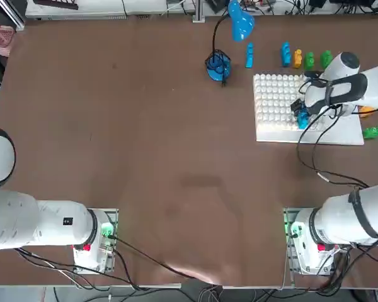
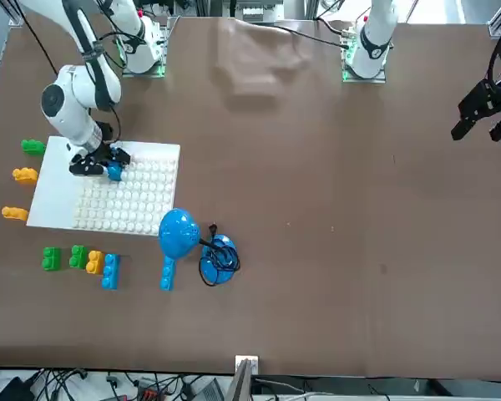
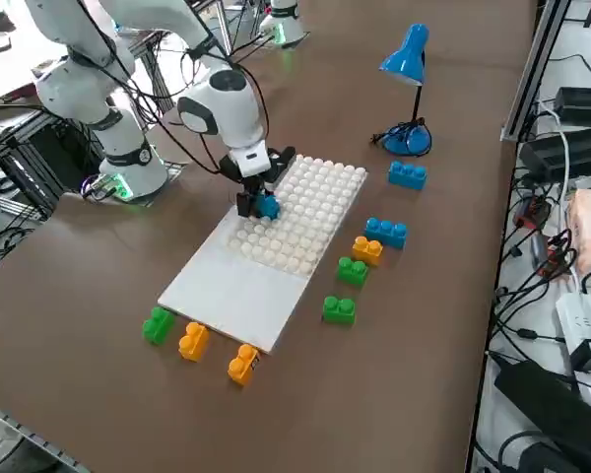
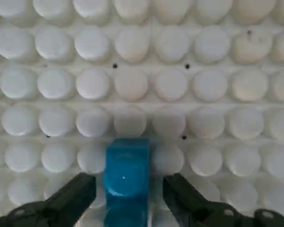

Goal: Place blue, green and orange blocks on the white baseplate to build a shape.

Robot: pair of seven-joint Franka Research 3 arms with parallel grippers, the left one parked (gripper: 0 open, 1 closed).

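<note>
**A:** So how much of the shape stands on the white baseplate (image 3: pixel 238 286)?

**B:** Only a start, I judge. One blue block (image 4: pixel 126 176) sits on the studs at the edge of the stud grid farthest from the row of five loose blocks. Nothing else is on the plate.

**A:** And the hand?

**B:** The right gripper (image 4: pixel 128 196) hangs low over that block, its fingers spread wide on either side, apart from it, holding nothing.

**A:** What remains?

**B:** Everything else, it seems. Along one long side of the baseplate lie two green blocks (image 3: pixel 346 289), an orange block (image 3: pixel 366 249) and two more blue blocks (image 3: pixel 386 233). Past the plain end lie another green block (image 3: pixel 158 324) and two orange blocks (image 3: pixel 217 353).

**A:** Do the views differ?

**B:** Yes. The wrist view shows the clear gaps beside the block, but no loose pieces. The side view shows every spare block. From overhead, the arm hides part of the plate.
</note>
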